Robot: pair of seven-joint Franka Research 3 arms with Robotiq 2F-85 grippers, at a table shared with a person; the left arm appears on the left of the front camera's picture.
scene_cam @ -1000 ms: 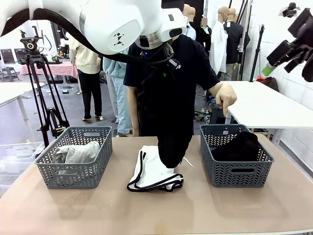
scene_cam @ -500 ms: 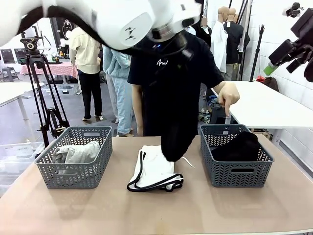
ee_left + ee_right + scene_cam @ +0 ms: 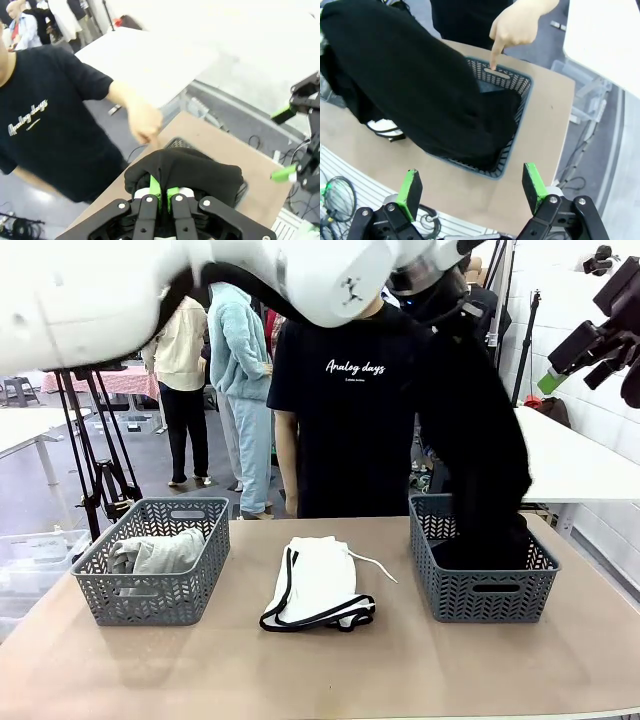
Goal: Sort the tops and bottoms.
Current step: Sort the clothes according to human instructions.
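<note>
The left arm (image 3: 300, 280) stretches high to the right, jaws pinching black bottoms (image 3: 480, 440) dangling into the right basket (image 3: 485, 595). Right jaws gape wide.

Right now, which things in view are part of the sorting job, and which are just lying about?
Job: black garment, gripped by the left gripper, hanging into the right basket; white shorts on the table; grey top in the left basket; person's hand pointing at the right basket.
Just lying about: white side table; people behind; idle right gripper, open.
</note>
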